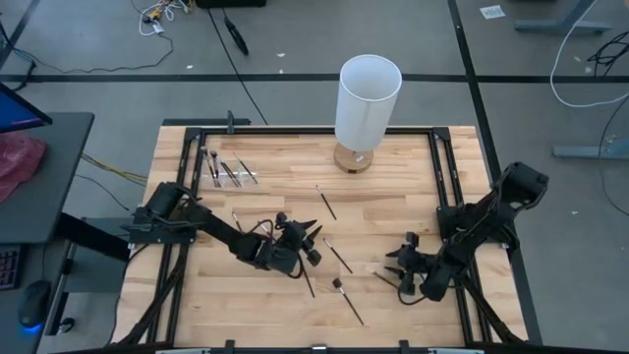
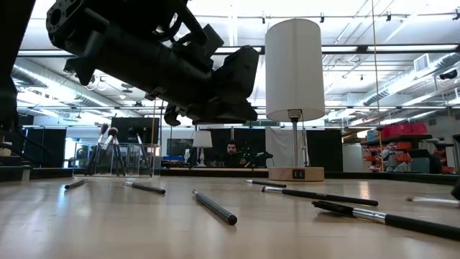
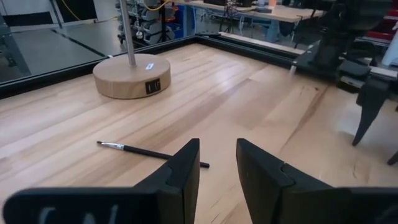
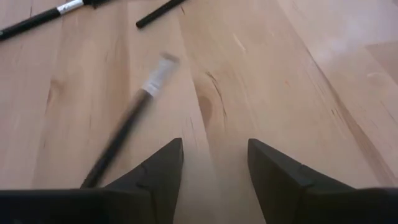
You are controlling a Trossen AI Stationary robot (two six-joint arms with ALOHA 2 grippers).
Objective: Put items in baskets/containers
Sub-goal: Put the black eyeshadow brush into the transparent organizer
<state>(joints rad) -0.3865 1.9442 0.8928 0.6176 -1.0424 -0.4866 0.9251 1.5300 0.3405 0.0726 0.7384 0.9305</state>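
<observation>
From the camera above, your right gripper (image 1: pixel 401 278) sits at about four o'clock on the surface (image 1: pixel 256 305), fingers spread and empty, hovering low over a brush (image 4: pixel 127 124) that lies just off its left fingertip rather than between the two. Close now and one finger will likely land on the handle and roll it away; the brush looks blurred in the wrist view, so it may already be moving.

Your left gripper (image 1: pixel 313 243) hangs near the middle of the surface, fingers partly apart with nothing between them, above bare wood. A thin brush (image 3: pixel 149 152) lies just beyond its tips, at roughly twelve o'clock from the fingers. The slim handles are the second risk: they lie flat on the wood and could slip out of a shallow pinch.

Farther off, at ten o'clock, the clear container (image 1: pixel 228 172) already holds about four brushes, though I cannot count them surely. Loose brushes on the surface number around seven. At twelve o'clock stands one white lamp (image 1: pixel 368 103) on a wooden base; swing wide of it when carrying.
</observation>
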